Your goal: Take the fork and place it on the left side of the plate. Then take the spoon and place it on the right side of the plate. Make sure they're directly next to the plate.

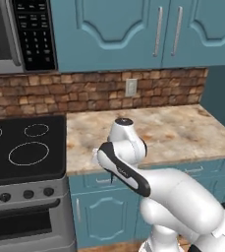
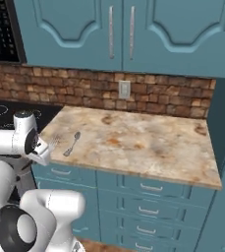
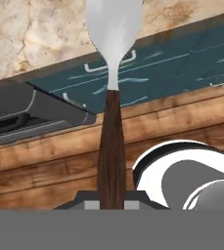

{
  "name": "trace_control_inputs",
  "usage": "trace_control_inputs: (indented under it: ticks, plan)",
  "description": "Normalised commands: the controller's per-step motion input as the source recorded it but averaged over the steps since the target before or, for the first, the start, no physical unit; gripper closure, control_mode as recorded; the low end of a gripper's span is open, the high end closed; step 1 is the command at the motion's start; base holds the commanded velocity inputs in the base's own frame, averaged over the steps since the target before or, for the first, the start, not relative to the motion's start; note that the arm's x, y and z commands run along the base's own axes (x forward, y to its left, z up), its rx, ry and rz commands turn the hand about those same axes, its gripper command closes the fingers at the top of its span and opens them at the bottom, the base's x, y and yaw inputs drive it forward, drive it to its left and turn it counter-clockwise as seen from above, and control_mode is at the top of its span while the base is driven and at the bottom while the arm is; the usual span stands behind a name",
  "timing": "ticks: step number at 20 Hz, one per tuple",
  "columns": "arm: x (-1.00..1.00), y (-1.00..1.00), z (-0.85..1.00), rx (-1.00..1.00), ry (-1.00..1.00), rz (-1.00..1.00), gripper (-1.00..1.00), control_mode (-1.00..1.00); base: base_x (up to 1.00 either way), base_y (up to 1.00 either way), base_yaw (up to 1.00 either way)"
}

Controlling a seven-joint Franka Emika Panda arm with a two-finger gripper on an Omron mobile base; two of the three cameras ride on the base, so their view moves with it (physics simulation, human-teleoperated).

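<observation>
**Fork is up in the pincer, spoon's on the counter**

Fork is clamped by its dark brown handle in the pincer, jaws shut tight on it. In the hand view the handle runs straight up from between the fingertips and the silver head sits at the top of the shot, over the edge of the marbled counter. Behind the handle there's teal cabinet front and wooden floor.

In the right base view the fork's tines seem to poke out by the wrist, just off the counter's front left corner, but it's faint and tiny so I can't say much more. The spoon lies flat on the counter near that same front left corner, bowl end pointing toward the back wall, handle toward the front edge.

Further out: brick backsplash with a wall outlet, teal upper cabinets, drawers under the counter. In the left base view a black stovetop sits just left of the counter, with a microwave above it.
</observation>
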Motion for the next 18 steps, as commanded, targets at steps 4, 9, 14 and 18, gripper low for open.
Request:
trace_control_inputs:
  ticks: [4,9,14,18]
  plan:
    - [0.00,0.00,0.00,0.00,0.00,0.00,1.00,1.00,-0.07,0.00,0.46]
    - [0.00,0.00,0.00,0.00,0.00,0.00,1.00,1.00,0.00,-0.01,0.65]
    - [0.00,0.00,0.00,0.00,0.00,0.00,1.00,1.00,0.00,0.00,0.83]
    - [0.00,0.00,0.00,0.00,0.00,0.00,1.00,1.00,0.00,0.00,0.93]
